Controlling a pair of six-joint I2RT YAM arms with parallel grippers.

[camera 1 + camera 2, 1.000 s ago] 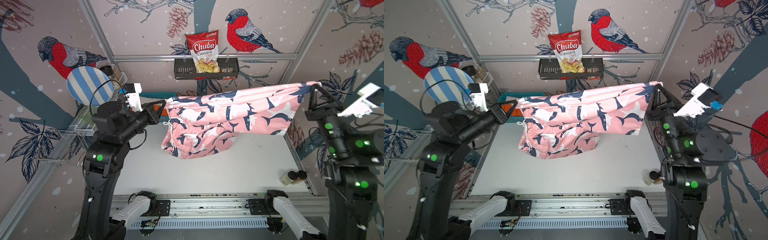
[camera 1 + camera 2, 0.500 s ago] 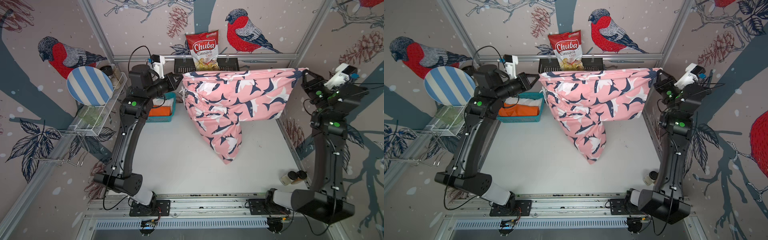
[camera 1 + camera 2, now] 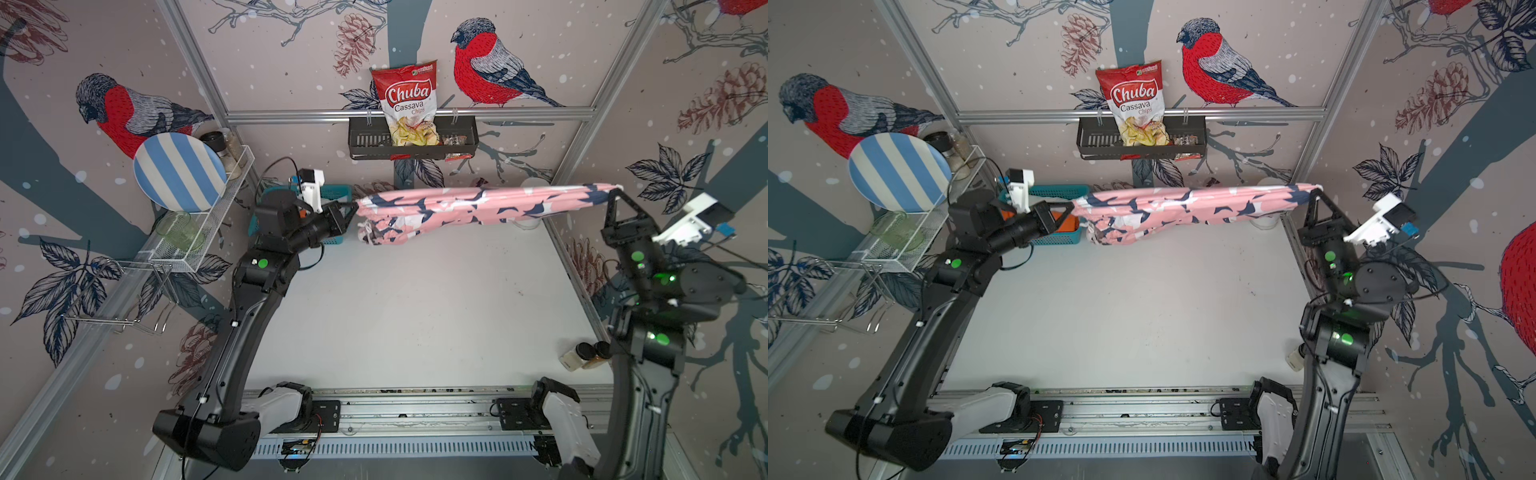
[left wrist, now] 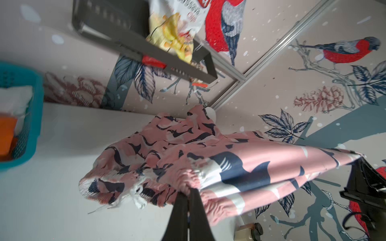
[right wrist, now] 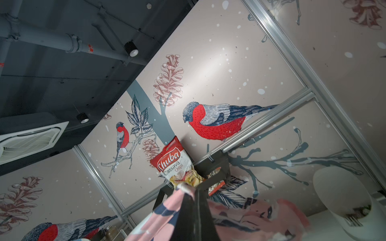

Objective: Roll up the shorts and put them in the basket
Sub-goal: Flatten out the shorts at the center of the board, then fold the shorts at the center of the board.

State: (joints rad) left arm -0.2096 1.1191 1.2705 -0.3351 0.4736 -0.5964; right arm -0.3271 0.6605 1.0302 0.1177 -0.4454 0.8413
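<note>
Overhead, in both top views, a white surface [image 3: 415, 316] lies inside walls [image 3: 270, 62] papered with red-breasted birds and pine cones. On the robot's left, a wire rack [image 3: 199, 245] carries a striped plate [image 3: 178, 170]. On the back wall a black basket [image 3: 365, 141] holds a chips bag [image 3: 409, 104]. A teal basket [image 3: 1054, 239] sits in the back left corner, partly hidden by the left arm, with orange shorts [image 4: 6, 133] and white shorts [image 4: 14, 100] inside. A white cup [image 3: 1262, 222] at the back right is half covered by cloth. Spice jars [image 3: 586, 355] stand at the right edge.

The pink shorts [image 3: 469, 205] hang in the air over the back of the surface, pulled taut, with their long axis running left to right. The left claw [image 3: 354, 207] is pressed together on the gathered waistband, where a bunch with the drawstring sags. The right claw [image 3: 615, 193] pinches the opposite end.
</note>
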